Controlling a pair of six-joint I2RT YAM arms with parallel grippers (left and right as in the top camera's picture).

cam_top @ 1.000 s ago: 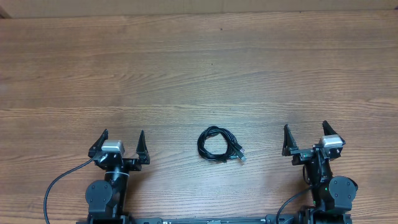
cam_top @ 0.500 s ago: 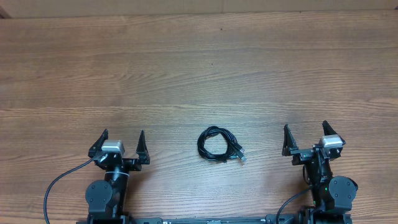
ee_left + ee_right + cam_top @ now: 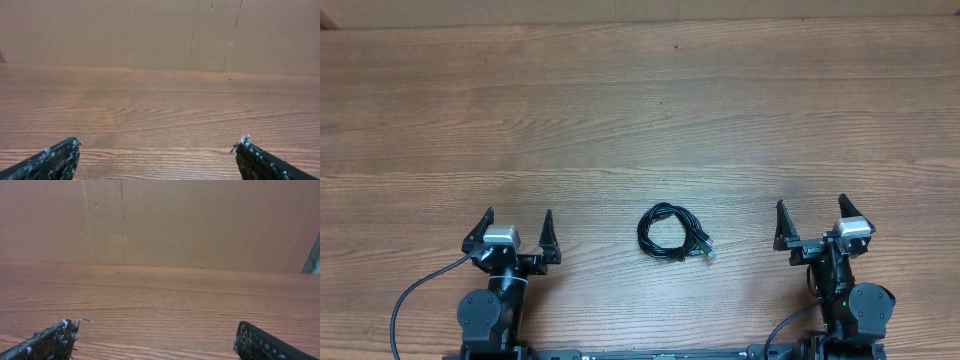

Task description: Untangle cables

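Note:
The cables (image 3: 669,231) lie as one small black coil on the wooden table, between the two arms near the front edge, with a pale plug tip at the coil's right side. My left gripper (image 3: 516,220) stands open to the coil's left, nothing between its fingers. My right gripper (image 3: 811,208) stands open to the coil's right, also empty. Both wrist views show only bare wood between the black fingertips (image 3: 60,156) (image 3: 52,339); the cables are out of sight there.
The wooden table (image 3: 640,110) stretches far back to a brown cardboard wall (image 3: 150,30). A thick black arm wire (image 3: 405,300) loops at the front left beside the left arm's base.

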